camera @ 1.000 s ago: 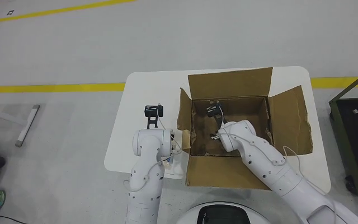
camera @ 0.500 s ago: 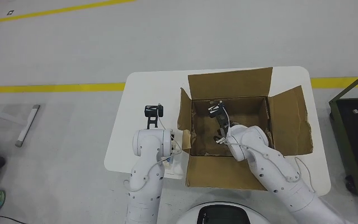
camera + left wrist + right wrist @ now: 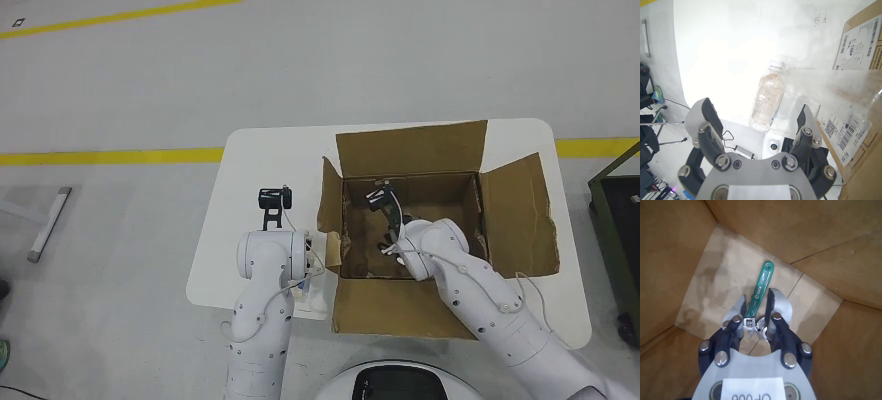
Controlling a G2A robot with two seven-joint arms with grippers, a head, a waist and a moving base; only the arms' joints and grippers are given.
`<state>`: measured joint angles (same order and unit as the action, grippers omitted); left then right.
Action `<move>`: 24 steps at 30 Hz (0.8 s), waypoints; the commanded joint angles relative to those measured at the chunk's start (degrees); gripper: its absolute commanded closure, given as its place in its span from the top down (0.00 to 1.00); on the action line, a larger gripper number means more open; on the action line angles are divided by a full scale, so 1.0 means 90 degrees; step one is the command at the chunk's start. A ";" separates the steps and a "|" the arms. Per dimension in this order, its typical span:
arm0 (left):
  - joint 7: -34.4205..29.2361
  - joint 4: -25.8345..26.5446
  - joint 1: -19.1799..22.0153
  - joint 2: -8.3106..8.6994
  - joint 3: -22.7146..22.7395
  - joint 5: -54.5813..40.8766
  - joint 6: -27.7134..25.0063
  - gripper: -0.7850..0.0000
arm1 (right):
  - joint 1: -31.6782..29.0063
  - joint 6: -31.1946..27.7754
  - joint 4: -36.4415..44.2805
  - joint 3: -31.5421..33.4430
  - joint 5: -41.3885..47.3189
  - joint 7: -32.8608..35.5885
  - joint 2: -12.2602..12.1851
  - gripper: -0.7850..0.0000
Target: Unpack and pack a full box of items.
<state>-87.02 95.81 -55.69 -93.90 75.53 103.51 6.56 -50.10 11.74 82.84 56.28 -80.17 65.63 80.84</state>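
Unpacking step: right gripper point(image 3: 757, 294) inside box point(image 3: 668, 256), fingers apart astride 1 wrench point(image 3: 765, 272) lying on its floor. Next: close on handle, lift clear. Left gripper point(image 3: 755, 103) spread above bottle point(image 3: 770, 85).

White table point(image 3: 258, 168) bears box point(image 3: 410, 150) (open) and bottle point(image 3: 767, 106).

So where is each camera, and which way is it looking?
Top view: up on the robot, looking straight down at the white table and open brown cardboard box; the left arm and right arm show.
Left wrist view: on the left arm, facing the table beside the box; the open left gripper frames a clear plastic bottle.
Right wrist view: on the right arm, looking down into the box; the right gripper straddles a green-handled wrench.
Shared: all three show the box.
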 commanded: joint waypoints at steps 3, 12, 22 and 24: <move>0.0000 0.0000 0.0000 0.0000 0.0000 0.0000 0.0000 1.00 | 0.0050 0.0009 -0.0045 -0.0029 -0.0034 0.0080 0.0021 1.00; 0.0000 0.0000 0.0000 0.0000 0.0000 0.0000 0.0000 1.00 | -0.0046 0.0020 -0.0042 -0.0012 -0.0276 -0.0050 0.0003 1.00; 0.0000 0.0000 0.0000 0.0000 0.0000 0.0000 0.0000 1.00 | 0.0134 0.0165 -0.0304 -0.0142 -0.0358 0.0293 0.0128 0.84; 0.0000 0.0000 0.0000 0.0000 0.0000 0.0000 0.0000 1.00 | 0.0204 0.0247 -0.0417 -0.0173 -0.0356 0.0363 0.0164 0.69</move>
<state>-87.02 95.81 -55.69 -93.90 75.53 103.51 6.56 -48.57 13.58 79.57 54.84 -83.30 68.62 82.18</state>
